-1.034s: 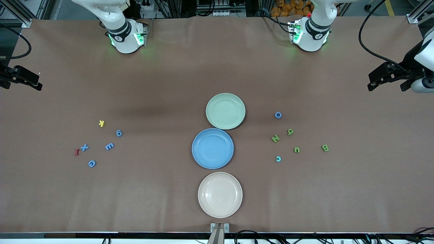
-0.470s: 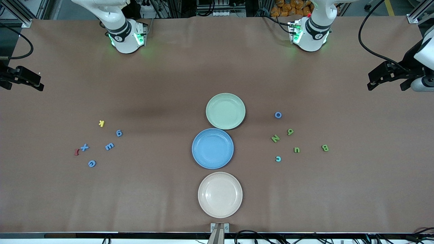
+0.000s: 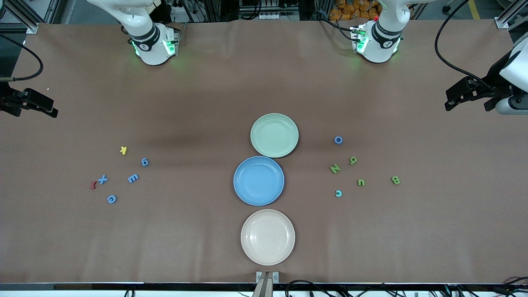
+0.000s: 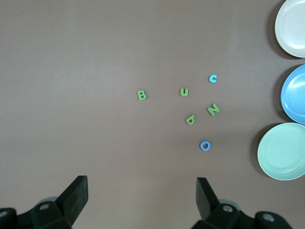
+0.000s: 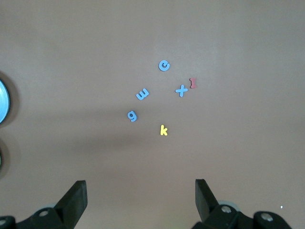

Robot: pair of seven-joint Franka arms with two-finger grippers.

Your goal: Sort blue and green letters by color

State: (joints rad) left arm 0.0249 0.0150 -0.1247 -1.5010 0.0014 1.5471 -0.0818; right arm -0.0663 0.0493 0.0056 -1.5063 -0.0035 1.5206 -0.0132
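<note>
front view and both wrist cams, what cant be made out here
- Right gripper: cut off by the front view's edge; the right wrist view shows only its open fingertips.
- Left gripper: body cut off by the front view's edge.
- Dark red letter: too small to read in the front view.
- Blue plate: cut by the right wrist view's edge.
- Cream plate: partly cut off in the left wrist view.

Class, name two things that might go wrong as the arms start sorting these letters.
1. The red letter nearly touches the blue X; the open right gripper may take both.
2. The turquoise C sits among green letters like the U; it may be missorted.
</note>
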